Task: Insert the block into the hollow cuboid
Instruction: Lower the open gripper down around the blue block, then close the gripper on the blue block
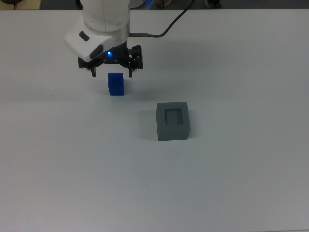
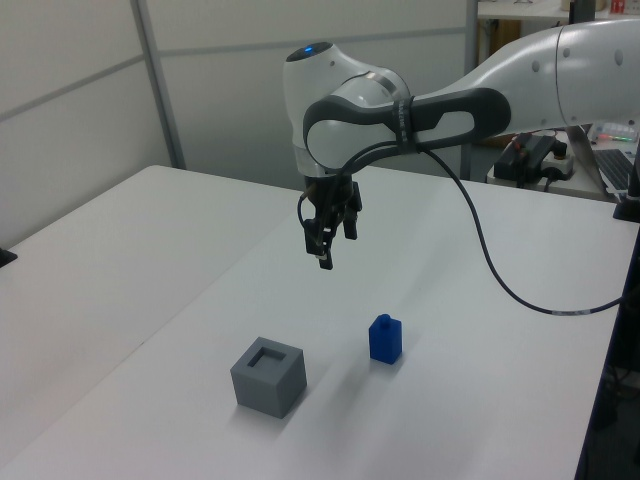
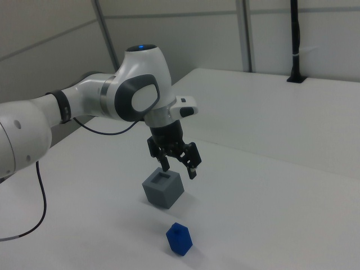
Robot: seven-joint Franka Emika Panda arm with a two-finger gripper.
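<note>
The small blue block [image 1: 116, 84] stands upright on the white table, apart from the hollow cuboid [image 1: 173, 121], a grey box with a square recess in its top. In the top view the cuboid lies to the block's lower right. My gripper [image 1: 112, 72] hangs in the air just beyond the block, open, nothing between its fingers. The left view shows the gripper [image 2: 337, 248] well above the table, with the block [image 2: 385, 338] and cuboid [image 2: 268, 375] below it. In the right view the gripper [image 3: 180, 170] hovers over the cuboid [image 3: 163, 188] and block [image 3: 179, 238].
A black cable [image 1: 169, 28] runs from the arm's wrist across the table [image 1: 231, 183] toward the back. Equipment [image 2: 535, 155] sits beyond the table's far edge in the left view. A black post [image 3: 295, 39] stands at the table's far side in the right view.
</note>
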